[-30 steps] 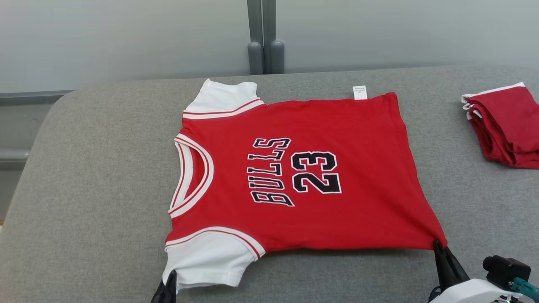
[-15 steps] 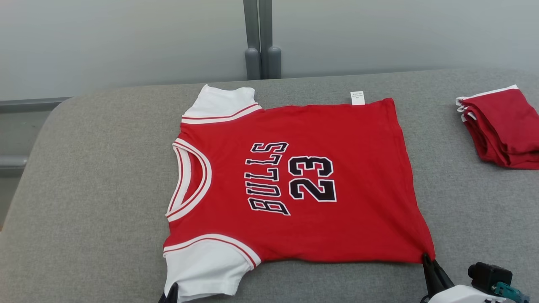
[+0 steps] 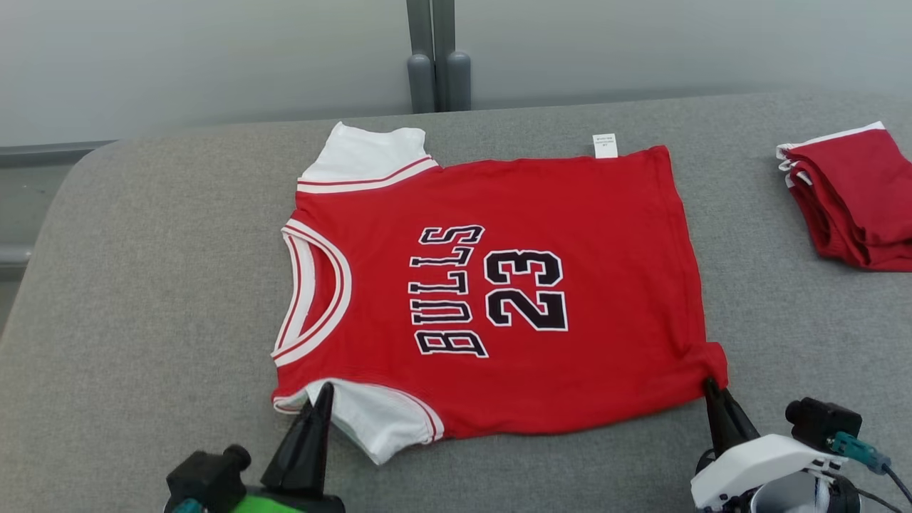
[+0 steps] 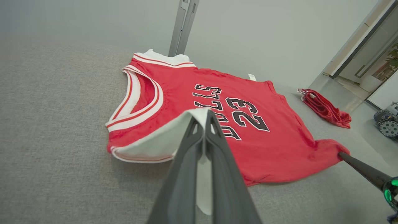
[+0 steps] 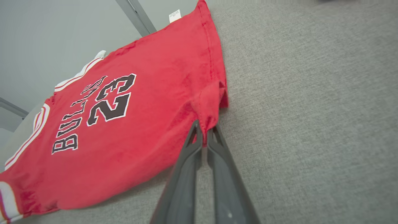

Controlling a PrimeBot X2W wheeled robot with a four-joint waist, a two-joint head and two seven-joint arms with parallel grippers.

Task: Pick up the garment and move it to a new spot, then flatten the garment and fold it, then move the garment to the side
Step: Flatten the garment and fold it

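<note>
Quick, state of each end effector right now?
Left end effector: closed, holding the jersey by its white sleeve.
Right end effector: closed, holding the jersey's red hem corner.

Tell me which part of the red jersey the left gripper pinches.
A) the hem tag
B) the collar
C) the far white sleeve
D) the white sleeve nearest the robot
D: the left gripper is shut on the near white sleeve of the jersey.

Left tool (image 3: 325, 390), right tool (image 3: 710, 385) (both closed)
</note>
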